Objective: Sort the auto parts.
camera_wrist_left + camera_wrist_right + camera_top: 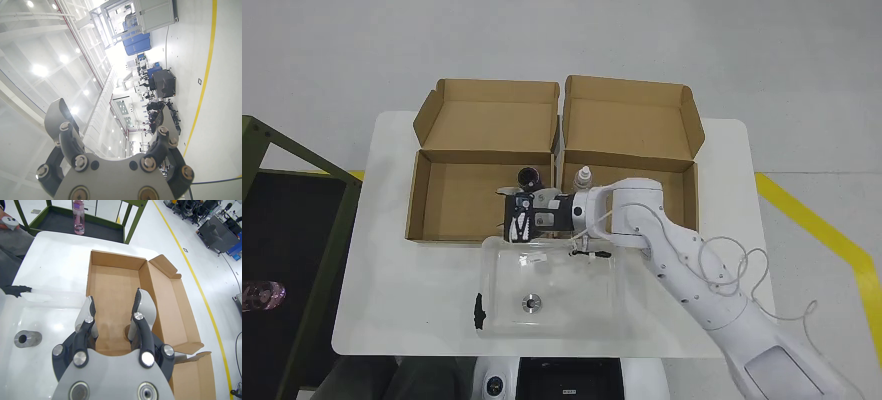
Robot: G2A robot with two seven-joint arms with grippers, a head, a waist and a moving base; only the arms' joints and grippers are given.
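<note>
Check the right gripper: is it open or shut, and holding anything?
Open and empty. In the right wrist view the right gripper has its fingers well apart, with the bare floor of the cardboard box showing between them.

right arm (pixel 682 265): white, rounded shells, thicker towards the base
wrist (pixel 529 216): black block with small white markings
cable (pixel 763 268): thin, pale, loose loops along the forearm
right gripper (pixel 115 294): rounded grey plate, black curved links
fingers (pixel 146 303): pale grey, smooth, curved; black ribbed pads (pixel 136 300) on the inner faces
screws (pixel 147 358): round silver heads at the link pivots; two recessed steel ones low in the plate
left gripper (pixel 111 104): same build, grey plate, black links, silver screw heads; two brass-coloured recessed screws, two small black holes in the plate
</note>
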